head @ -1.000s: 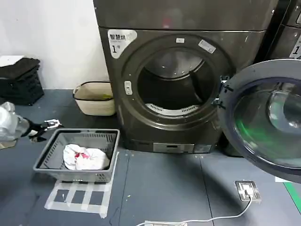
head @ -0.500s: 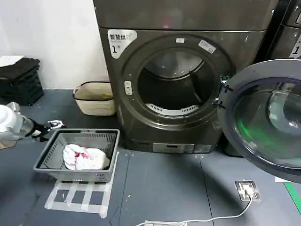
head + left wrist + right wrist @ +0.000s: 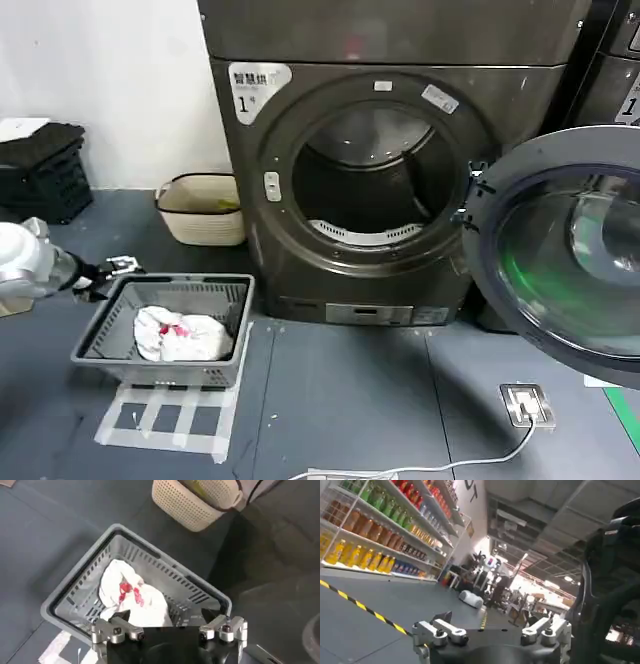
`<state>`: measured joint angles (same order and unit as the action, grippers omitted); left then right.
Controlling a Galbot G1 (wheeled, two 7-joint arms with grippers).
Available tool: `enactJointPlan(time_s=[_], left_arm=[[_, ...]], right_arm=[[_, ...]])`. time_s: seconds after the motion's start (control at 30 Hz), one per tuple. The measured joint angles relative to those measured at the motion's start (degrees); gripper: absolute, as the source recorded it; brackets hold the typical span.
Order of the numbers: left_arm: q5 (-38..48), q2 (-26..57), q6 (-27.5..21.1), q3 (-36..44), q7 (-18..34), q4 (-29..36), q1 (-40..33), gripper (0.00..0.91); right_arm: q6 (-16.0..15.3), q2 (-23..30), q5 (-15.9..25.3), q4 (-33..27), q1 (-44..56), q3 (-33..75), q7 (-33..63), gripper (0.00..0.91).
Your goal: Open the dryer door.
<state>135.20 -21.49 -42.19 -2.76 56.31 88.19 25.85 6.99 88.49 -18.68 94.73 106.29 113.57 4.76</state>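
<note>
We see dryer door (image 3: 560, 250) swung fully open at 3 o'clock of drum opening (image 3: 375, 180). Left gripper (image 3: 118, 268) at 9 o'clock, fingers wide, empty, above basket (image 3: 165, 330). Right gripper (image 3: 490, 630) fingers wide, empty.

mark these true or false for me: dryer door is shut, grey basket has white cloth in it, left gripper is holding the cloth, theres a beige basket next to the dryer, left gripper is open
1. The dryer door is shut. False: it is swung wide open to the right, leaving the drum opening exposed.
2. The grey basket has a white cloth in it. True; the cloth has red marks.
3. The left gripper is holding the cloth. False: it hangs above the basket with nothing between its fingers.
4. A beige basket stands on the floor beside the dryer. True, on the dryer's left side by the wall.
5. The left gripper is open. True: its fingers stand wide apart in the left wrist view.
</note>
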Motion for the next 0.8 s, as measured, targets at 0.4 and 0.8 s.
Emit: enactJointPlan(time_s=[0.4, 0.8], left_arm=[[1.09, -0.18, 0.00, 0.37, 0.72, -0.76, -0.18, 0.907], [1.47, -0.32, 0.00, 2.38, 0.71, -0.91, -2.01, 0.907]], right_arm=[[0.25, 0.12, 0.05, -0.09, 0.05, -0.01, 0.01, 0.907], [1.46, 0.21, 0.26, -0.31, 0.19, 0.23, -1.15, 0.907]])
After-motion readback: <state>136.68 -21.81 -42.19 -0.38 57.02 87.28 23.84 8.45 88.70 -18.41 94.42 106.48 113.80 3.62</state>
